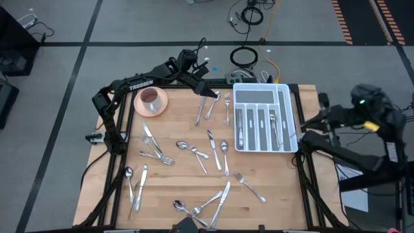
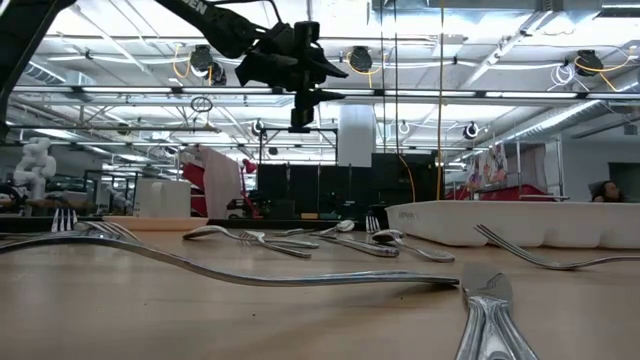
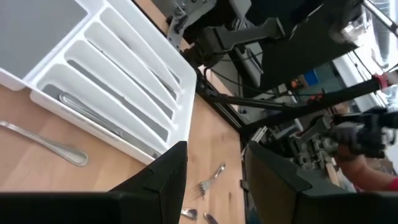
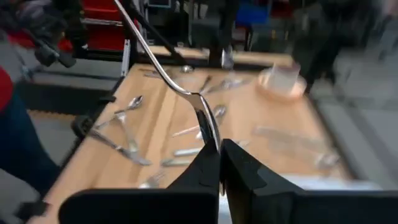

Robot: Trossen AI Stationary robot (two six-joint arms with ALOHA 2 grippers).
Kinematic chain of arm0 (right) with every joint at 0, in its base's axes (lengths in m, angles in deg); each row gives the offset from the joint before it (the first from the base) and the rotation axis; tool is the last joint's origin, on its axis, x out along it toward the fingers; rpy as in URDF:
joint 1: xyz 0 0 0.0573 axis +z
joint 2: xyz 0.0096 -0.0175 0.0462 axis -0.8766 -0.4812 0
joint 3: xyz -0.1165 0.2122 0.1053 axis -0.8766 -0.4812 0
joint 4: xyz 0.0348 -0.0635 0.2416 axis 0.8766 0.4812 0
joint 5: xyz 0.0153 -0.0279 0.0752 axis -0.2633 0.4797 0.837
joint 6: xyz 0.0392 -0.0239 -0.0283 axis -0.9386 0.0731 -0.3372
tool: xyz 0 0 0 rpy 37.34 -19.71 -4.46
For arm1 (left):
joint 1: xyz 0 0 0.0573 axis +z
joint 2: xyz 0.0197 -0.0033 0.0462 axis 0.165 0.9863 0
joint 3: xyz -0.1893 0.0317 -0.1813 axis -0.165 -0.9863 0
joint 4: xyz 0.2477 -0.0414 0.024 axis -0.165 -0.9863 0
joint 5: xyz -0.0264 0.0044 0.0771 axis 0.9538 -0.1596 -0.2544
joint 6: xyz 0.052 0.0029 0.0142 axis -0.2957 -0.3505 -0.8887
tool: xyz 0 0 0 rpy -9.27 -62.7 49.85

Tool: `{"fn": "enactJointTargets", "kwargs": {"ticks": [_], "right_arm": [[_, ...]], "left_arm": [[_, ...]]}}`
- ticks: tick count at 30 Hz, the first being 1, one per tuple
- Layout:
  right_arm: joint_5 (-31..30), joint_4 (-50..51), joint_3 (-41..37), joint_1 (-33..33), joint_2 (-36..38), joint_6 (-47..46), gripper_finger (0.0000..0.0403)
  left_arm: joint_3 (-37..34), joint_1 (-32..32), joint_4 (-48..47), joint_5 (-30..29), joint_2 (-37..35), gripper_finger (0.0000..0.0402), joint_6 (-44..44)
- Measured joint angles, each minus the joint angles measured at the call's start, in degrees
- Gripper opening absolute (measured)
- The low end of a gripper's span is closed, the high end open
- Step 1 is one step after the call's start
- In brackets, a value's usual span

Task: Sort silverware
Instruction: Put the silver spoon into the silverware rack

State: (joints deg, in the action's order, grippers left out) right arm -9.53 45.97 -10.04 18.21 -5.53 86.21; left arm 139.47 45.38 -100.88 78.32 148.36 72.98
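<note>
Silverware (image 1: 194, 152) lies scattered over the wooden table, and several more pieces lie in the white compartmented tray (image 1: 237, 90) at the far right. My left gripper (image 3: 214, 186) hangs open and high above the table's far edge (image 1: 207, 92), just left of the tray (image 3: 37, 81), with nothing between its fingers. My right gripper (image 4: 219, 163) is drawn back beyond the table's right edge (image 1: 321, 118) and is shut on one piece of silverware (image 4: 163, 68). Whether that piece is a spoon or a fork, I cannot tell. My right gripper pinches the piece's wider end (image 4: 209, 127) between its two shut fingers. The slim handle (image 4: 140, 37) sticks out ahead of the fingertips, curving up and away over the table. The piece is lifted clear of the table and the tray.
A pink saucer with a cup (image 1: 151, 100) stands at the far left. Two pieces (image 1: 200, 111) lie on the table under my left gripper. A fork (image 3: 211, 177) lies beside the tray's near end. A person (image 4: 15, 130) stands beyond the table.
</note>
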Motion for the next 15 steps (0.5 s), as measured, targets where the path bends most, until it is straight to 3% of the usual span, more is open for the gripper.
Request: {"fn": "enactJointTargets", "kwargs": {"ticks": [4,9,12,15], "right_arm": [[5.03,-8.81,-12.85,0.04,3.93,-13.47,0.0000],[12.75,-9.00,-22.02,0.00,-1.66,-27.96,0.0000],[10.17,-0.05,-21.40,0.01,-8.27,-25.41,0.0000],[-1.96,13.28,-17.96,0.00,-16.39,-17.74,0.0000]], "left_arm": [[0.00,0.00,0.06,-0.11,0.00,0.0164,0.80],[0.00,0.00,-0.23,-0.06,0.00,0.0163,2.17],[0.00,0.00,-0.21,-0.04,0.00,0.0163,1.99],[0.00,0.00,-0.24,0.05,0.00,0.0163,1.77]]}}
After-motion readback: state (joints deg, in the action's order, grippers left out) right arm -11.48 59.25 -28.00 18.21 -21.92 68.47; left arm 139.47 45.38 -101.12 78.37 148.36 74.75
